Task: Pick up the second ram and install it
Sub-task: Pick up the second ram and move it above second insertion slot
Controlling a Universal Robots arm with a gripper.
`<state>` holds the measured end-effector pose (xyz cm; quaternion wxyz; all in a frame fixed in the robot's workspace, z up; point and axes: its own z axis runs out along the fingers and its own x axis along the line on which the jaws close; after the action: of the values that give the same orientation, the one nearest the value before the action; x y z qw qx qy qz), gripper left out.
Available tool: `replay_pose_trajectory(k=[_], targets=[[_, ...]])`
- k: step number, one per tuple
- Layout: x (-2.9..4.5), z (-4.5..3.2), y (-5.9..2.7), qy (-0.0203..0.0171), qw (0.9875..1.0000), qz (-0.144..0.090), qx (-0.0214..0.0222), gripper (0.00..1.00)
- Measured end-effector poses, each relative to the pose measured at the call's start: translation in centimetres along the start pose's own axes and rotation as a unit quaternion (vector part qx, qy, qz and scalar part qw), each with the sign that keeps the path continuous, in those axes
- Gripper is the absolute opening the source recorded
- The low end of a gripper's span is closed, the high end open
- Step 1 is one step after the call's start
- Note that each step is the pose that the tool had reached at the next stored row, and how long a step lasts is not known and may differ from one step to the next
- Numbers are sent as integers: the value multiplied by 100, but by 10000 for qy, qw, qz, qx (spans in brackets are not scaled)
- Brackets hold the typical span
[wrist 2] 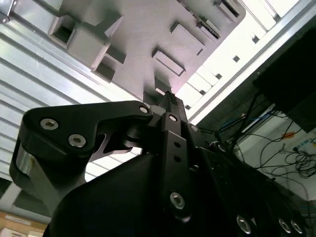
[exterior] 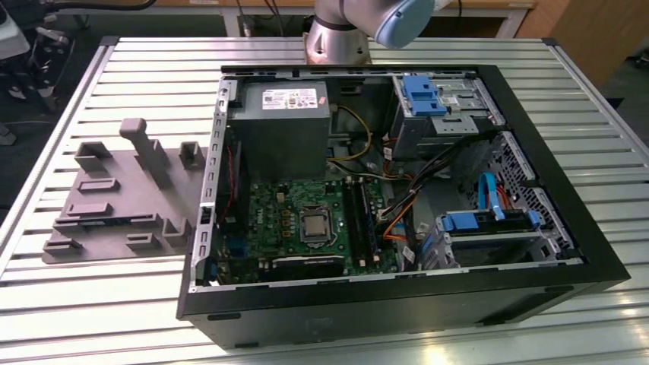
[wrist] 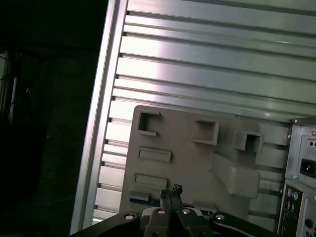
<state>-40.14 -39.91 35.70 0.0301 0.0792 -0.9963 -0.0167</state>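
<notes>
Grey holder [wrist: 197,163] clear beneath end effector [wrist: 171,191]

The exterior view looked down slantwise on the whole table [exterior: 102,319], case [exterior: 406,312] and holder [exterior: 117,201]. Both wrist views peered past the gripper [wrist: 171,191], sharing that holder from well above.

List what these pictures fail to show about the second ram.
- First wrist view: a bluish strip, possibly the second ram, lies at the edge of the grey holder, partly hidden behind the gripper.
- Exterior view: the motherboard slots are too small to tell filled from empty.
</notes>
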Motion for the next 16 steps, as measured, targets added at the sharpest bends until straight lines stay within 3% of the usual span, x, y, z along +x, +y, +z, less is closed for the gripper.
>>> replay_pose_trajectory(k=[3,8,16], targets=[[-1,7,0,10,9996,-270,15,11],[0,15,-1,28,9975,-699,40,11],[13,20,-41,33,9964,-844,49,11]])
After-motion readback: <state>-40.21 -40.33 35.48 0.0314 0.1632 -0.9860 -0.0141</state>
